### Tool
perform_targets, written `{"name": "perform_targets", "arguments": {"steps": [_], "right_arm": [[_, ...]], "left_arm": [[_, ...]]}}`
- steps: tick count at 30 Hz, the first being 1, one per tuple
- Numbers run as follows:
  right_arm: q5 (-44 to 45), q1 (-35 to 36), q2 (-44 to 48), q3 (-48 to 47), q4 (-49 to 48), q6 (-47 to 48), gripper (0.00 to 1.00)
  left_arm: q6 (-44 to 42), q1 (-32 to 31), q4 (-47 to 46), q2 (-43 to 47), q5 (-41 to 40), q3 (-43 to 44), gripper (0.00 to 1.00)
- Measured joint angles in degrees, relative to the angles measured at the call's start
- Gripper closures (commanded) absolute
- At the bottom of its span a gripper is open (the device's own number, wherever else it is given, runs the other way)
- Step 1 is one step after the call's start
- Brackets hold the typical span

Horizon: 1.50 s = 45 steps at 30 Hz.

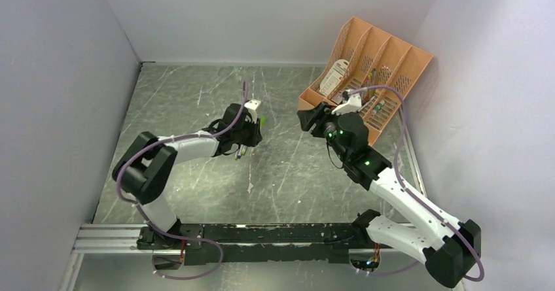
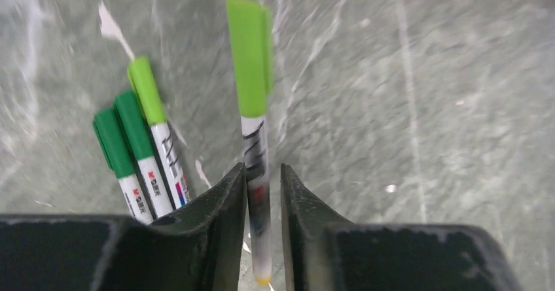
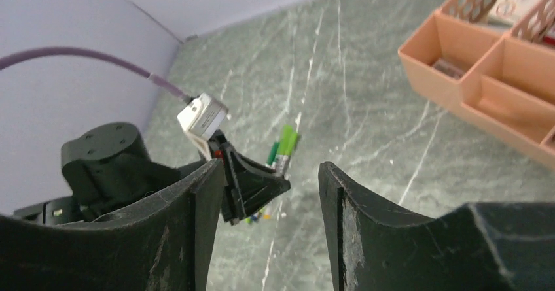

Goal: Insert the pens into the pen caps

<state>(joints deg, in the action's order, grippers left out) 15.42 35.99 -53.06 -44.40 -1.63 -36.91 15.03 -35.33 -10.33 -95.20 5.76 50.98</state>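
My left gripper (image 2: 263, 170) points down at the table with a white pen (image 2: 257, 173) between its jaws. The pen wears a bright green cap (image 2: 250, 55) and looks blurred. It touches the left finger, and a thin gap shows on the right side. Three more capped pens (image 2: 141, 154) lie side by side on the table just left of the fingers. In the top view the left gripper (image 1: 252, 137) is at mid-table with the green cap (image 1: 262, 119) beside it. My right gripper (image 1: 304, 118) (image 3: 268, 167) is open and empty, facing the left one from the right.
An orange organizer (image 1: 366, 75) with mixed stationery stands at the back right against the wall, just behind the right gripper; it also shows in the right wrist view (image 3: 497, 88). Grey walls close in the left, back and right sides.
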Motion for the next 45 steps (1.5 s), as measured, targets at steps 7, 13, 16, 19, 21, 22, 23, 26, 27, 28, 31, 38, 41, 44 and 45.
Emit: {"name": "perform_targets", "arguments": {"steps": [7, 13, 16, 19, 21, 22, 23, 26, 27, 28, 31, 38, 41, 44, 45], "right_arm": [[-3.2, -0.1, -2.1, 2.8, 2.3, -3.0, 0.45], [-4.7, -0.5, -2.7, 2.8, 3.0, -3.2, 0.49], [-6.0, -0.9, -5.6, 2.8, 2.2, -2.9, 0.56], [-7.7, -1.0, -12.8, 2.5, 1.9, -2.3, 0.7], [-8.7, -1.0, -18.5, 2.4, 1.7, -2.0, 0.81], [-9.4, -1.0, -21.7, 2.1, 1.7, -1.8, 0.88], [-9.8, -1.0, -25.1, 1.5, 1.8, -1.6, 0.92], [-11.1, -1.0, -34.8, -2.4, 1.9, -1.1, 0.95], [-11.6, -1.0, -37.5, -4.0, 1.7, -1.0, 0.95], [-12.1, -0.8, -40.2, -5.7, 1.3, -0.9, 0.96], [-13.4, -0.6, -45.9, -10.3, -0.1, -0.5, 0.96], [-16.9, 0.4, -58.9, -20.3, -3.4, -0.5, 0.96], [-18.3, 1.2, -62.2, -22.5, -4.4, -1.1, 0.96], [-18.9, 2.2, -64.2, -24.5, -5.6, -1.4, 0.97], [-19.1, 2.6, -64.6, -25.0, -5.9, -1.6, 0.97]], "left_arm": [[1.7, 0.3, 5.7, -9.0, -2.6, 4.6, 0.58], [3.0, 0.5, 5.7, -8.8, -3.3, 5.2, 0.56], [3.2, 0.5, 5.5, -5.2, -3.7, 4.7, 0.53], [3.3, 0.5, 4.8, 1.7, -4.3, 4.1, 0.51], [3.3, 0.5, 3.9, 6.5, -5.0, 3.9, 0.47], [3.3, 0.5, 3.4, 8.9, -5.5, 3.8, 0.45], [3.3, 0.5, 2.8, 11.2, -5.9, 3.4, 0.42], [4.4, 0.6, 1.6, 18.1, -7.9, 1.2, 0.28], [4.8, 0.7, 1.8, 20.0, -8.3, 0.5, 0.24], [4.8, 0.8, 2.0, 21.6, -8.4, 0.1, 0.19], [4.0, 0.9, 1.3, 27.2, -8.2, -3.4, 0.0], [7.9, 1.2, -0.5, 39.6, -11.3, -14.9, 0.0], [9.9, 1.5, 0.2, 40.9, -13.3, -15.5, 0.0], [11.0, 1.5, 1.7, 41.7, -15.0, -15.3, 0.0], [11.5, 1.5, 2.7, 41.7, -15.8, -14.8, 0.0]]}}
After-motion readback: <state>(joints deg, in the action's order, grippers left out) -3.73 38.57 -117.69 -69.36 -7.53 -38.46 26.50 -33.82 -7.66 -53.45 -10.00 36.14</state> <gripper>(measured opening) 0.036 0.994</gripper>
